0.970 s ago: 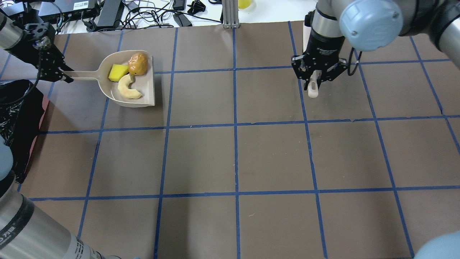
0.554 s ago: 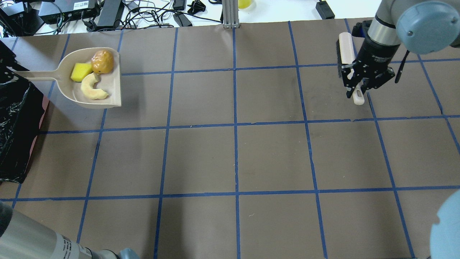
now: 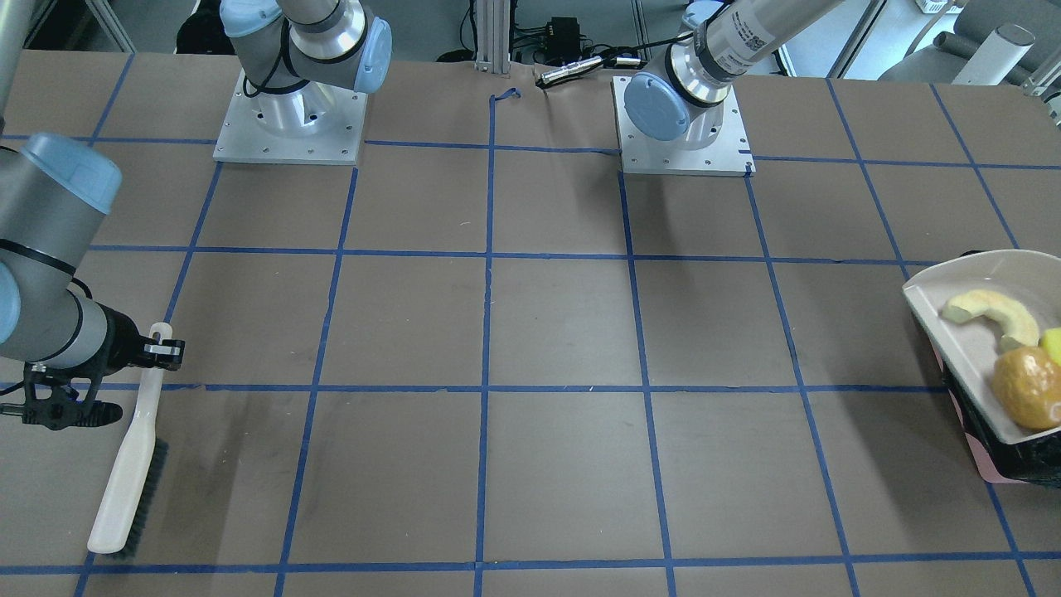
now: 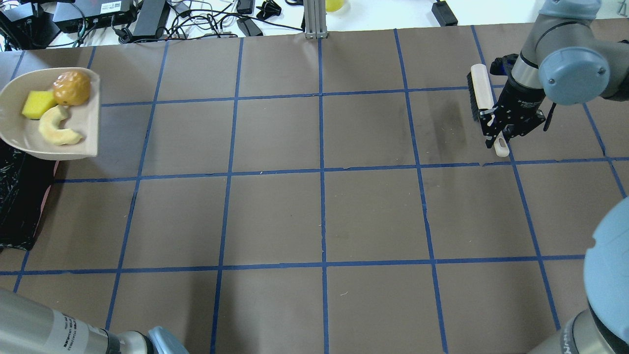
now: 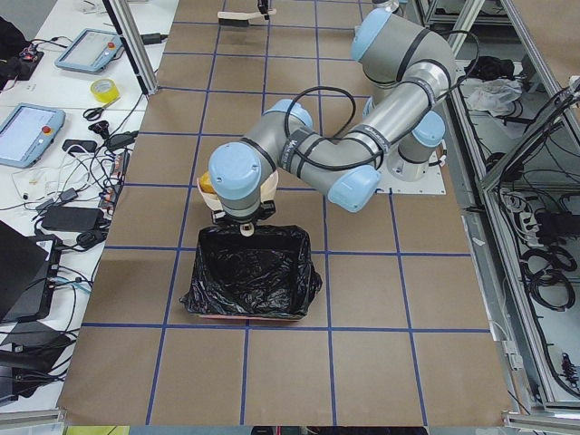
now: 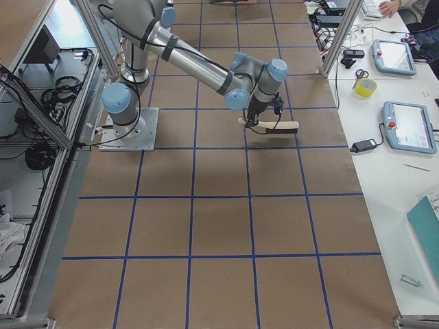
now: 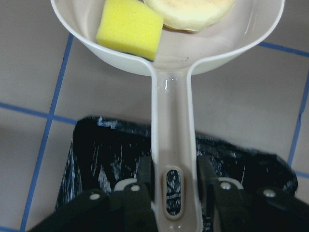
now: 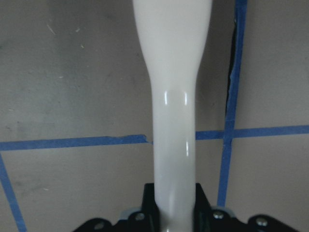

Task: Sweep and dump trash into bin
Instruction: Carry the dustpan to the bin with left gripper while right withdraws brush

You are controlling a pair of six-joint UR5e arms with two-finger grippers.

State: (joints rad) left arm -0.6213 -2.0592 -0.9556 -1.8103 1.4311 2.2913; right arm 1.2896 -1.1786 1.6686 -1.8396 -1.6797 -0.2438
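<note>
**Loaded dustpan held over the bin's edge, brush gripped far across the desk**

The left hand (image 7: pixel 173 195) is clenched on the end of the beige dustpan (image 7: pixel 171 111), one finger on either side of its handle. Directly under hand and handle lies the bin (image 7: pixel 104 154), its crinkled black bag filling the lower part of the wrist view. Ahead of the fingertips the scoop juts past the bin's rim over the brown desk (image 7: pixel 231 106). All the trash sits in the scoop. The yellow wedge (image 7: pixel 129 29) is nearest the hand, and the pale crescent slice (image 4: pixel 56 130) and tan-brown lump (image 4: pixel 72 88) lie farther out toward the open lip. In the front-facing view the scoop hides part of the bin. From the left end, the arm's wrist covers most of the dustpan.

Well apart, the right hand (image 8: pixel 174 210) grasps the white handle of a hand brush (image 8: pixel 174 96), its dark-bristled head beyond the fingertips. I cannot tell whether the bristles touch the desk.

Past the desk's far edge sit tangled cables (image 4: pixel 196 22) and an aluminium post (image 4: pixel 314 19).
</note>
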